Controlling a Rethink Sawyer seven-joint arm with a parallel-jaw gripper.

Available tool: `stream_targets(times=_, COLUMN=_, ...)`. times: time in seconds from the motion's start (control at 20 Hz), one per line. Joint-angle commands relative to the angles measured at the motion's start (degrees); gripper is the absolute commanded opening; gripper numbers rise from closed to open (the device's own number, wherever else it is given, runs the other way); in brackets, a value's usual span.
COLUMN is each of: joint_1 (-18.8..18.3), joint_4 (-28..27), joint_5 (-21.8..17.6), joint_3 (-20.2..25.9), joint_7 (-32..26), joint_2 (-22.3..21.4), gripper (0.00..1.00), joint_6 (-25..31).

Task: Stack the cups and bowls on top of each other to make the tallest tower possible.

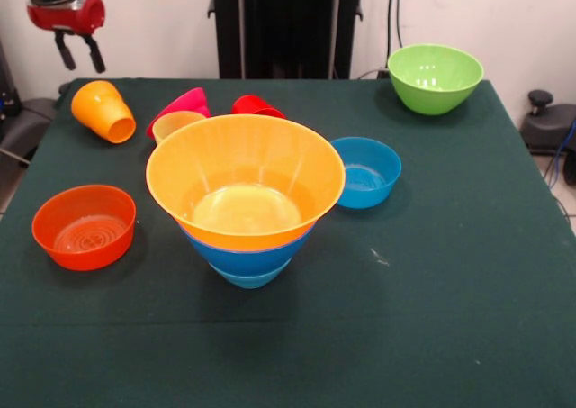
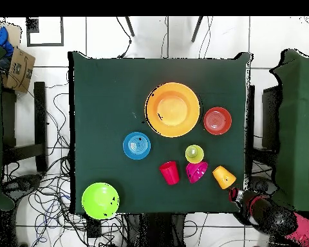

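The tower stands at the table's middle: a wide yellow-orange bowl (image 1: 245,178) (image 2: 172,109) nested on a large blue bowl (image 1: 209,249), with a small light-blue bowl (image 1: 247,279) lowest. My gripper (image 1: 79,55) (image 2: 239,196) hangs open and empty above the table's far left corner in the front view. Just below it an orange-yellow cup (image 1: 102,111) (image 2: 224,177) lies on its side. A magenta cup (image 1: 180,102) (image 2: 197,172) is tilted next to a yellow cup (image 1: 176,122) (image 2: 194,154). A red cup (image 1: 255,106) (image 2: 169,172) lies behind the tower.
A shallow orange bowl (image 1: 84,226) (image 2: 217,120) sits at the left in the front view. A small blue bowl (image 1: 364,171) (image 2: 136,145) is right of the tower. A lime green bowl (image 1: 435,77) (image 2: 100,200) stands at the far right corner.
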Motion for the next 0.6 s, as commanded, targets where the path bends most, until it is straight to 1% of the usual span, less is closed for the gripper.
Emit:
stream_targets(times=0.05, joint_1=-0.96, joint_4=6.57, joint_5=4.28, joint_3=3.51, joint_7=6.00, joint_2=2.81, gripper=1.00, joint_6=-5.57)
stream_targets(times=0.15, joint_1=-1.62, joint_4=7.50, joint_5=5.21, joint_3=4.25, joint_7=5.34, joint_2=2.23, gripper=1.00, joint_6=-5.54)
stream_targets(times=0.35, joint_1=-2.78, joint_4=7.73, joint_5=5.79, joint_3=5.24, joint_7=3.96, joint_2=4.75, gripper=1.00, joint_6=-6.72)
stream_targets(times=0.6, joint_1=-2.94, joint_4=6.75, joint_5=4.41, joint_3=5.03, joint_7=3.03, joint_2=7.04, gripper=1.00, joint_6=-8.54)
